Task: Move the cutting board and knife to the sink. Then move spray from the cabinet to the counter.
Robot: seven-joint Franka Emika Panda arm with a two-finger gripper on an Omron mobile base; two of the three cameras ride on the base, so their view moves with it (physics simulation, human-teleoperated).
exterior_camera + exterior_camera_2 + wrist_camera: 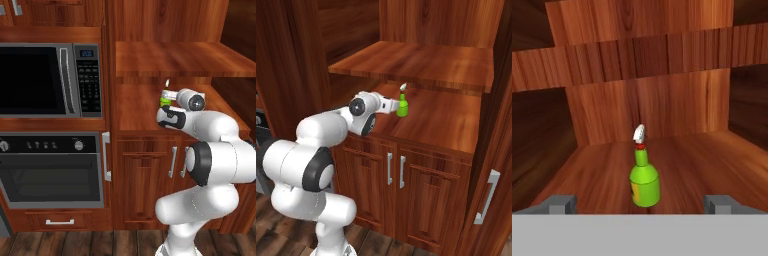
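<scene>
Upright spray [644, 184], nozzle toward cabinet [662, 100] back.

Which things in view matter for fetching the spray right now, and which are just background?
In play:
- spray, upright in the niche
- cabinet, its open shelf
- gripper, open, lined up on the spray, not touching

Background:
- microwave
- oven
- wooden floor

A rendered home kitchen: a built-in microwave [50, 80] sits above a black oven [50, 167] in a reddish-brown wooden column, beside a matching cabinet [150, 175] with panelled doors, silver bar handles and plank flooring [75, 243].
</scene>
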